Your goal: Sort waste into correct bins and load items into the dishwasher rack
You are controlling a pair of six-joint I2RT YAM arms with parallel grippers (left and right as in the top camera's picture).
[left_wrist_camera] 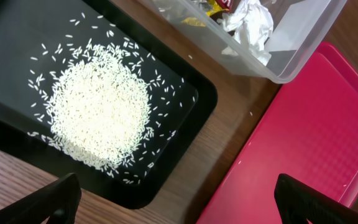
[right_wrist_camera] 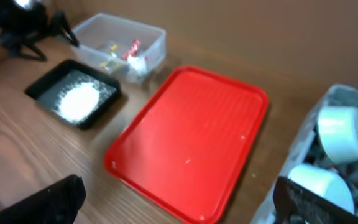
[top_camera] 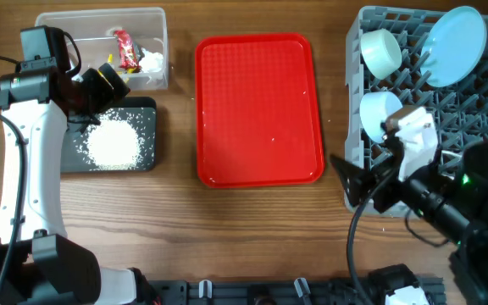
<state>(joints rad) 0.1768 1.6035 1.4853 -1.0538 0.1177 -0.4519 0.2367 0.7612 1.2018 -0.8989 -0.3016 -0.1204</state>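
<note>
The clear tub (top_camera: 155, 21) at the back left holds a red wrapper (top_camera: 125, 48) and a crumpled white tissue (top_camera: 151, 62). The black tray (top_camera: 146, 110) in front of it holds the heap of white grains (top_camera: 113, 144). My left gripper (top_camera: 100, 85) hovers over the tray's back edge, open and empty; its wrist view shows the grains (left_wrist_camera: 98, 112), the tissue (left_wrist_camera: 250, 25) and the open jaws (left_wrist_camera: 185, 205). The grey rack (top_camera: 481, 102) at the right holds a pale blue plate (top_camera: 454, 34), a pale green bowl (top_camera: 381, 51) and a pale bowl (top_camera: 378, 114). My right gripper (top_camera: 354, 182) is open and empty by the rack's front left corner. The spoon and the cups are out of view.
A flat red serving tray (top_camera: 259, 108) lies in the middle between the bins and the rack, with a few stray grains on it. It also shows in the left wrist view (left_wrist_camera: 309, 137) and in the right wrist view (right_wrist_camera: 191, 143). Wooden table all round.
</note>
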